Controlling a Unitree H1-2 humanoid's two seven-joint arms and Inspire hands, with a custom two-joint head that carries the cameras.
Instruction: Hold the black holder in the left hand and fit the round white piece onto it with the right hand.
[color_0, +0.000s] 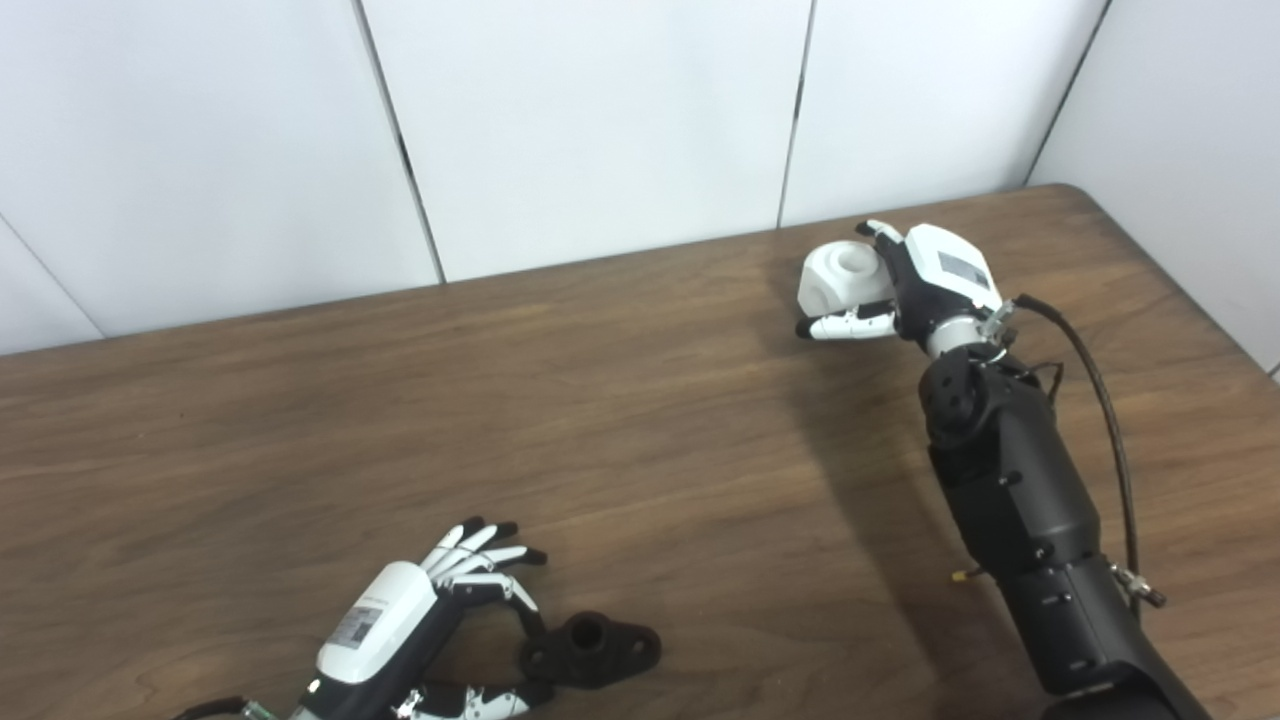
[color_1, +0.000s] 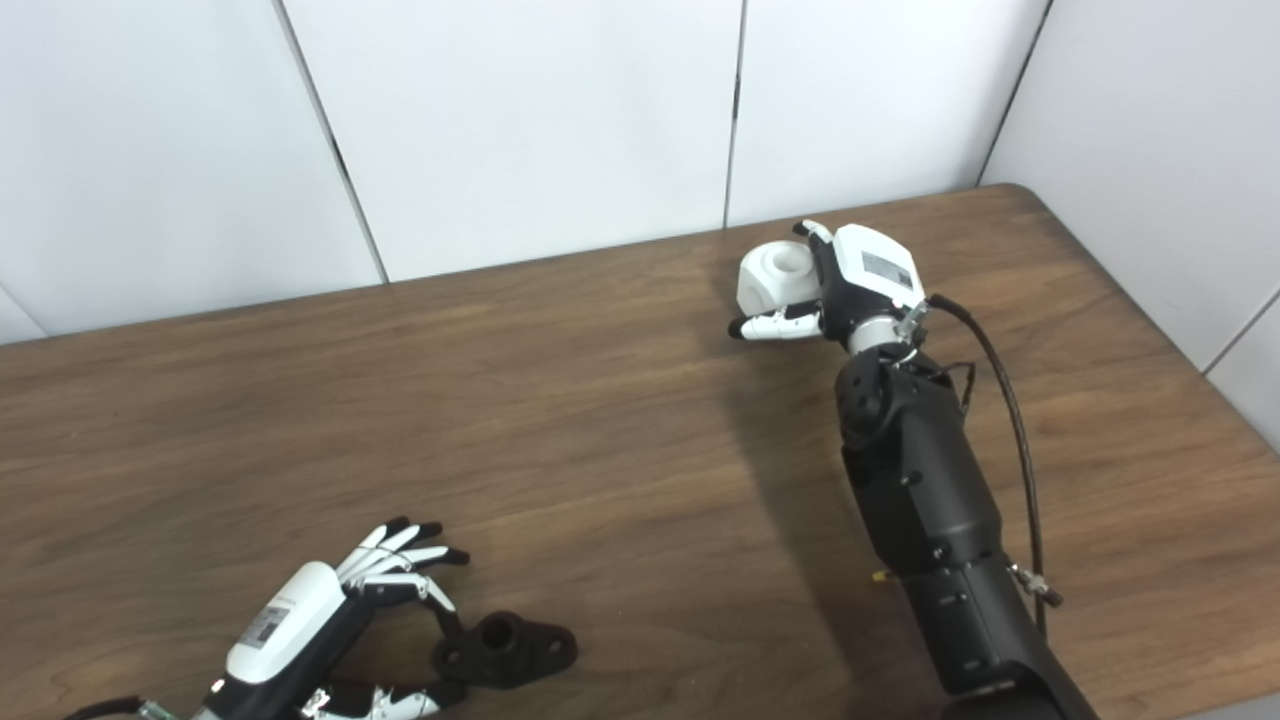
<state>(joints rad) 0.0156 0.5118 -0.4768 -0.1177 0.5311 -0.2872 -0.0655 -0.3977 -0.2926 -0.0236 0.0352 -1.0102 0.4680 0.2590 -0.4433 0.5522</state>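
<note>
Left eye view: your right hand (color_0: 905, 285) far right on tabletop (color_0: 640, 430), fingers wrapped round round white piece (color_0: 838, 278), thumb beneath it. Your left hand (color_0: 440, 620) near bottom edge, fingers spread, thumb and fingertip touching black holder (color_0: 592, 648); holder's end pinched between them.

Right eye view: same layout. White piece's top recess faces up. Holder's central socket visible, left thumb and index finger closed on holder's end. Hands well apart.

One black holder (color_0: 592, 648), one round white piece (color_0: 842, 276), two hands, one table (color_0: 640, 420).
</note>
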